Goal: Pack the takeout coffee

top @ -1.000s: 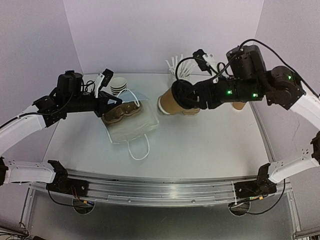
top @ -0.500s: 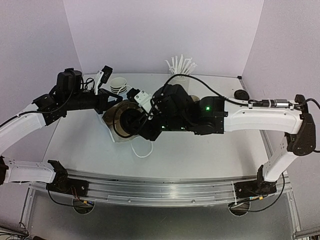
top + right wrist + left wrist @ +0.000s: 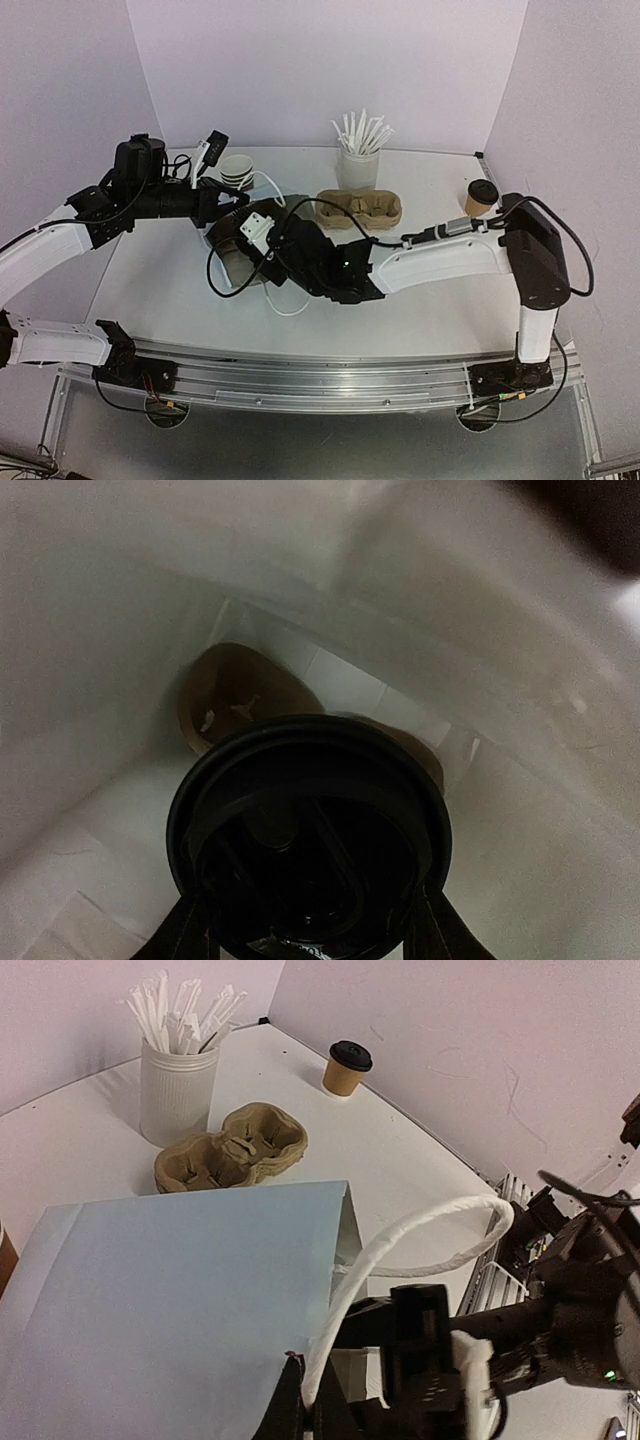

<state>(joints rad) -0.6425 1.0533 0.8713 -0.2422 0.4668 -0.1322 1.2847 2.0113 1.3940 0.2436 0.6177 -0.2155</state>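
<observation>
One lidded cup [image 3: 310,830] is mid-delivery. The right tool [image 3: 305,925] has it clamped between its two fingers, about half spread, deep inside the white paper bag [image 3: 170,1300]. Under the cup, on the bag's floor, lies a tan pulp carrier [image 3: 225,695]; one well shows beside the black lid, and the rest is hidden. The step in hand looks like seating this cup in a well. The next move calls for centring it over a well, lowering it upright, then letting go without dragging the bag's walls.

The left tool [image 3: 228,198] is pinched fully closed on the bag's rope handle [image 3: 420,1230], holding the mouth open and tilted toward the right arm.

Farther back on the tabletop [image 3: 430,285], a second carrier [image 3: 360,208] sits with its wells empty. Behind it stands the cup of sticks [image 3: 360,168]. A stack of cups [image 3: 237,170] without lids waits at the far left, and a lone capped cup [image 3: 481,197] stands upright at the far right.
</observation>
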